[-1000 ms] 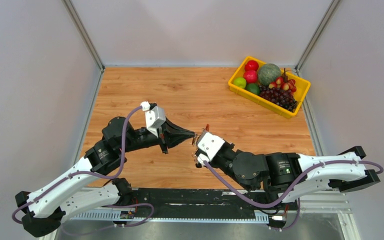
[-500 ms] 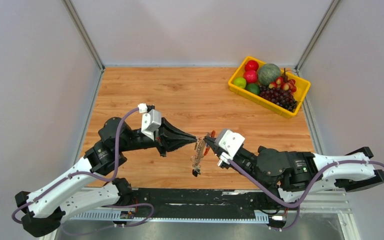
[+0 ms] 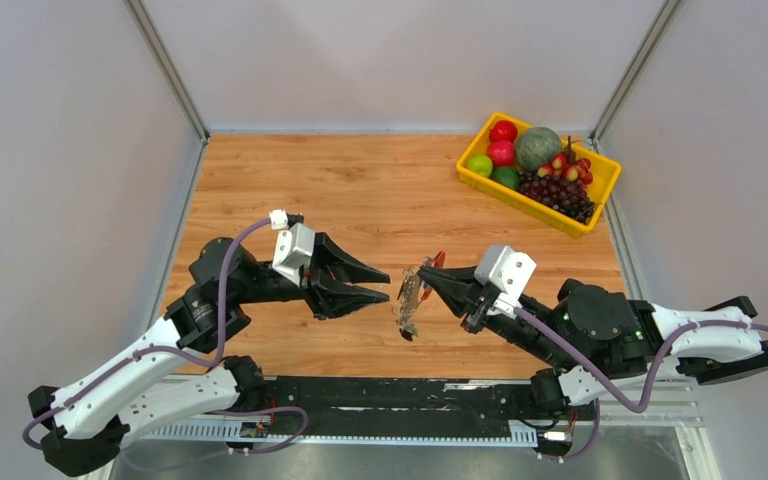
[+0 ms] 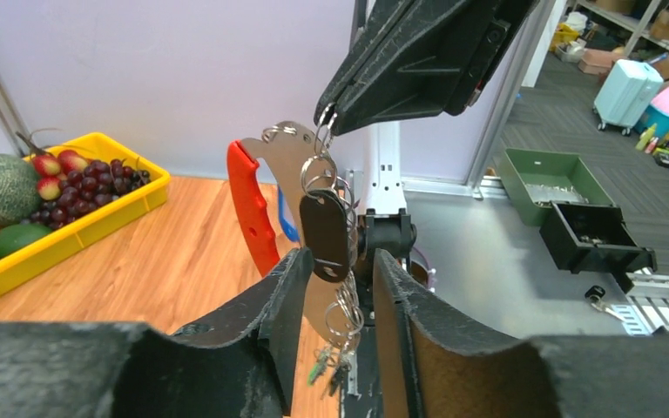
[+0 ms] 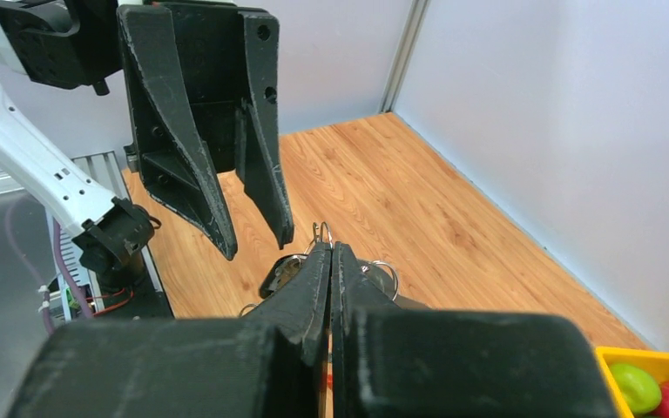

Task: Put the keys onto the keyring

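Only pinching keyring's (image 4: 280, 170) top loop in closed right claw (image 5: 331, 248), risking dropping keys (image 4: 327, 228) dangling just ahead of half-spread left claw (image 3: 388, 282).

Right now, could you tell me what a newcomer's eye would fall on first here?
The keyring, red-edged and strung with keys, dangling above the table's middle from the shut right pincer. The left pincer gapes open right beside it. A yellow tray of fruit glows in the far right corner.

Left arm (image 3: 140, 362): stretched from near left;
Left gripper (image 3: 388, 283): jaws parted; aimed right;
Right arm (image 3: 705, 335): stretched from near right;
Right gripper (image 3: 432, 282): closed tight; aimed left
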Available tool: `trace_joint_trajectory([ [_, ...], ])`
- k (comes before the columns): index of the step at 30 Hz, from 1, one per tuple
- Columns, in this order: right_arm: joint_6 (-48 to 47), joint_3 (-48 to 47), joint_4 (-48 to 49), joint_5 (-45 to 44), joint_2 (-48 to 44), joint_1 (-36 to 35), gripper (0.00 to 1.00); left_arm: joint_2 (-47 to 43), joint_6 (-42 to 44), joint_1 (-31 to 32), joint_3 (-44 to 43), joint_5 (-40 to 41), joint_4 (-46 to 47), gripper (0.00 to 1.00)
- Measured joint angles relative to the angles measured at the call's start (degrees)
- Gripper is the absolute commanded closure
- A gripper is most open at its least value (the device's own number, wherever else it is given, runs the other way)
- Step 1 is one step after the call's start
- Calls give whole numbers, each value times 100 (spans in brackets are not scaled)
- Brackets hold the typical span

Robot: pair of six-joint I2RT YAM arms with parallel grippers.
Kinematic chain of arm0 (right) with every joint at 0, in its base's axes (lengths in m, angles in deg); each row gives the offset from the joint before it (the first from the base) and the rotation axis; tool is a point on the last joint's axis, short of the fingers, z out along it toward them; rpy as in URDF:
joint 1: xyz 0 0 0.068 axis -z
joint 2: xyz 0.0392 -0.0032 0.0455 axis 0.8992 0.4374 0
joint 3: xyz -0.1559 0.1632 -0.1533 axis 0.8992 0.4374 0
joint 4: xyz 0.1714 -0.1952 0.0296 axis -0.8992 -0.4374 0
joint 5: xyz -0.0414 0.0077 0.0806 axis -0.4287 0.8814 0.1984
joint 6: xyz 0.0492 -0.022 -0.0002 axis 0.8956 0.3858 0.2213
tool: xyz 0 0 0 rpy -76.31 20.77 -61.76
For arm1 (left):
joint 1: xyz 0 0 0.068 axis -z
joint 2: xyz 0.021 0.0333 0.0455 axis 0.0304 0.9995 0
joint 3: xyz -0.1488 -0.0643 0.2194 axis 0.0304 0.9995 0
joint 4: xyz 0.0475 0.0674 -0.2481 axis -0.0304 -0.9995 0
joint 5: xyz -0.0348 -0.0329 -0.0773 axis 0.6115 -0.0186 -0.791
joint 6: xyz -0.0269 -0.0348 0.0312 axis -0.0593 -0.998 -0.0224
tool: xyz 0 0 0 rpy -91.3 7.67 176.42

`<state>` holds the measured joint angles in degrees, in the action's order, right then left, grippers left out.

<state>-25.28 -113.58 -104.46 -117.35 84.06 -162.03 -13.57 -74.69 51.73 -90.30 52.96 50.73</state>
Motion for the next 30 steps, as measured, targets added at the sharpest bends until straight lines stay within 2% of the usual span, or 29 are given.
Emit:
trace_joint_trajectory([
  [4, 0, 31, 11, 210, -2, 0, 100, -81, -52, 0, 0, -22, 96, 48],
  [13, 63, 125, 68, 667, -94, 0, 100, -164, -175, 0, 0, -299, 603, 42],
  [24, 85, 125, 365, 1062, 42, 0, 100, -13, -564, 0, 0, -562, 1305, 42],
  [30, 85, 125, 442, 1204, 146, 0, 100, 11, -734, 0, 72, -610, 1602, 50],
])
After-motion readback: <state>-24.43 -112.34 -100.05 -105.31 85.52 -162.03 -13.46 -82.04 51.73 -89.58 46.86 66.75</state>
